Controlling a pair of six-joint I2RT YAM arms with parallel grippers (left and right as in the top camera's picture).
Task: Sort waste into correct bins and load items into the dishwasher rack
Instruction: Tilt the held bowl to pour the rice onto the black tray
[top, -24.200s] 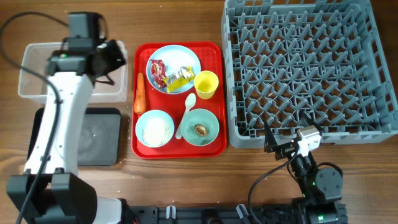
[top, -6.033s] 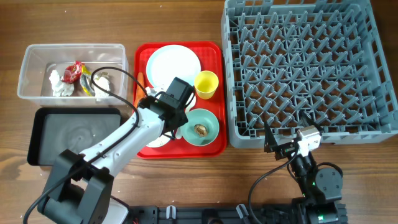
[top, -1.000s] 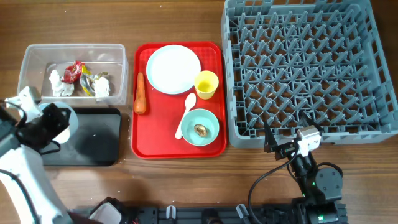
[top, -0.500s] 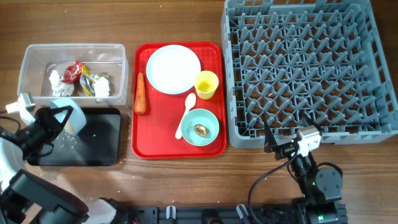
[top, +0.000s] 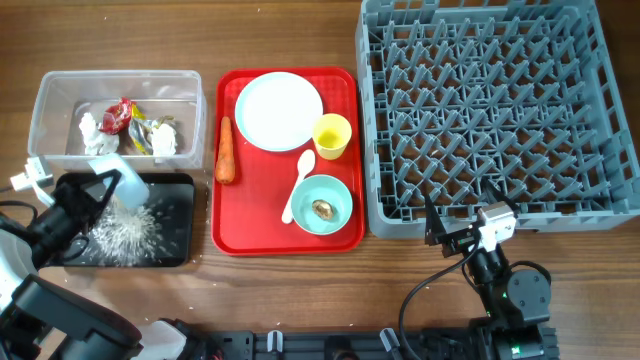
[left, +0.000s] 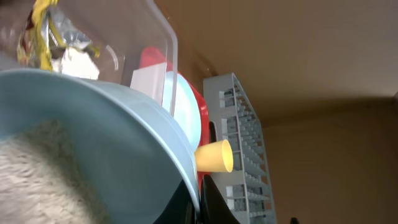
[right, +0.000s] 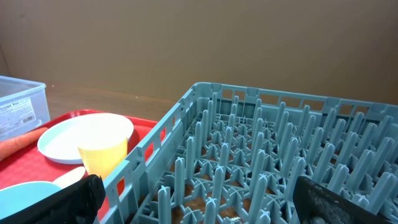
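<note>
- Left gripper (top: 90, 194): clamped on the rim of a bowl (top: 106, 184), which it holds tipped over the middle of the black tray's back edge. The left wrist view shows rice inside the bowl.
- Rice (top: 125, 235): fanned out below the bowl's lip, across the middle of the black tray (top: 180, 215).
- Tub (top: 115, 76): just behind the black tray. It holds tissue (top: 90, 135) and red and yellow wrappers (top: 122, 114).
- Red tray (top: 255, 215): between the tub and the rack.
  - Carrot (top: 226, 150): lies along the left edge.
  - Plate (top: 280, 110): at the back.
  - Cup (top: 332, 135): upright, touching the plate's right edge.
  - Spoon (top: 298, 188): in front of the cup, with its handle end against the second bowl.
  - Second bowl (top: 338, 190): at the front right, upright, with a brown lump (top: 322, 208) in it.
- Rack (top: 500, 110): on the right of the desk (top: 300, 30), its pegs bare.
- Right gripper (top: 447, 237): jaws spread wide and holding nothing, raised above the rack's front edge.
</note>
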